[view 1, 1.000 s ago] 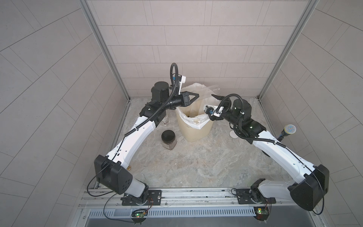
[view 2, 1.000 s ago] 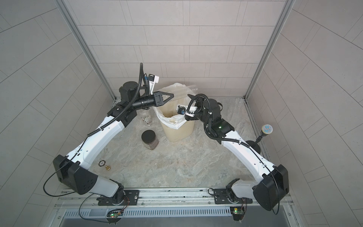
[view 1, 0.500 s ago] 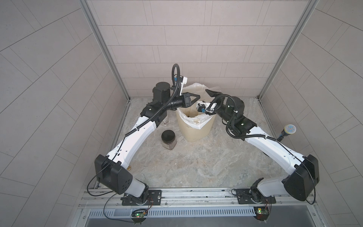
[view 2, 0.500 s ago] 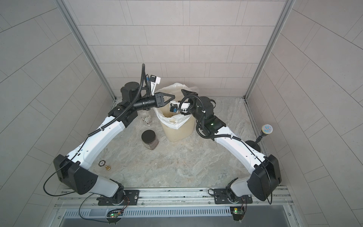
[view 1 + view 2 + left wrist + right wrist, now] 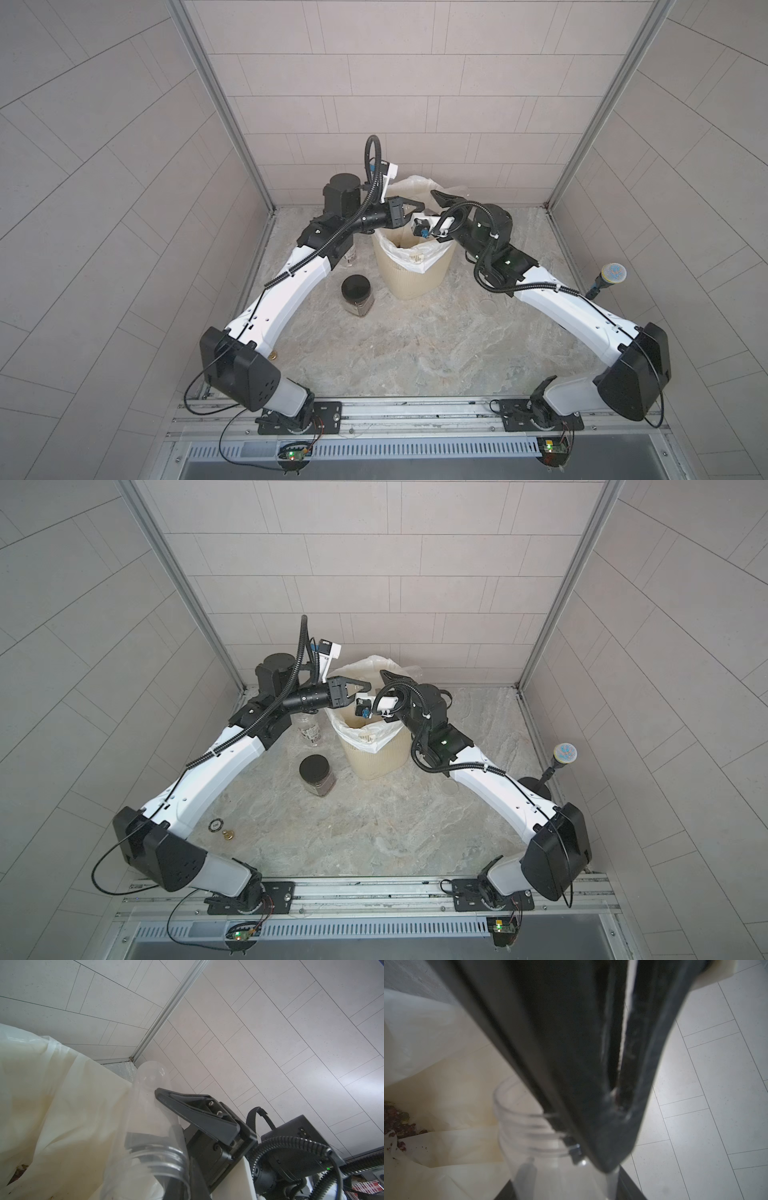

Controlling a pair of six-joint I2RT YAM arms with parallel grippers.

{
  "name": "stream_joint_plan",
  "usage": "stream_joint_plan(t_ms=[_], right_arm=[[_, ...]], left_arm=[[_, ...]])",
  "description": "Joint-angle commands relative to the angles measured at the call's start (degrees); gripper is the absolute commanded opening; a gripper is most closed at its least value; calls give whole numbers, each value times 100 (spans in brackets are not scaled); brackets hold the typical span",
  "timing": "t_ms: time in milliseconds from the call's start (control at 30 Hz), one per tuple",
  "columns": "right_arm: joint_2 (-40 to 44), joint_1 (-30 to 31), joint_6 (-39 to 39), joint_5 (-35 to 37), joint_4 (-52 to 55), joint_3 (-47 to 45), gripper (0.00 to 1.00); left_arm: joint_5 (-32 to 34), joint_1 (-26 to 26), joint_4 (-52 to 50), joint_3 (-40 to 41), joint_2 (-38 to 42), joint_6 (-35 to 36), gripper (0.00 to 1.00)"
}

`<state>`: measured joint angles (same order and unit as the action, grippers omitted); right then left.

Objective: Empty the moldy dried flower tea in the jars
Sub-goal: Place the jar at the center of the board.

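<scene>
Down by the left arm's base lie a small dark ring-shaped cap (image 5: 215, 824) and a brass piece (image 5: 227, 834), well apart from the work. Next comes the labelled jar (image 5: 309, 729), half hidden behind the left arm; whether it holds anything cannot be told. Just in front stands the squat black-lidded jar (image 5: 356, 293), lid on, with dark dried flower tea (image 5: 320, 787) showing through its wall, so it is plainly left to do.

Over the cream ribbed bin (image 5: 415, 286), the left gripper (image 5: 368, 685) flanks the threaded neck of the tall slim jar (image 5: 148, 1109); whether it clamps cannot be told. That jar looks empty, base tilted up, mouth toward the white liner (image 5: 52, 1095), where reddish tea bits (image 5: 396, 1122) lie. The right gripper (image 5: 438, 196) is closed on its body.

By this reading one jar is emptied and at least one remains. Nothing blocks the bin, though both arms crowd its mouth. Far right, a round blue-headed stalk (image 5: 614, 274) stands apart.
</scene>
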<state>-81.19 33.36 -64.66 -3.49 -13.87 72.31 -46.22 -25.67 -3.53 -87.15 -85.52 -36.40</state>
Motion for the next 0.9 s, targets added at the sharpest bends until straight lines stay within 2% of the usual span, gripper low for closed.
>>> stream_joint_plan(t_ms=[0, 133, 200, 267, 400, 567, 667, 867], right_arm=[[65, 39, 120, 52, -214, 42, 53], [110, 44, 210, 17, -130, 26, 52], [136, 40, 285, 6, -108, 20, 52], [164, 41, 412, -3, -108, 11, 51], [226, -11, 923, -124, -76, 125, 51], [294, -198, 1939, -364, 111, 452, 51], [364, -403, 2736, -533, 71, 615, 52], [427, -1084, 4898, -1047, -374, 870, 51]], left_arm=[[-24, -2, 316, -63, 139, -16, 26], [152, 60, 519, -38, 255, -169, 53], [330, 90, 545, -40, 364, -151, 62], [488, 136, 549, -47, 525, -100, 66], [742, 265, 221, -82, 769, 165, 68], [859, 524, 69, 83, 965, 264, 68], [892, 664, 98, 256, 1071, 250, 68], [860, 852, 201, 568, 1211, 191, 68]])
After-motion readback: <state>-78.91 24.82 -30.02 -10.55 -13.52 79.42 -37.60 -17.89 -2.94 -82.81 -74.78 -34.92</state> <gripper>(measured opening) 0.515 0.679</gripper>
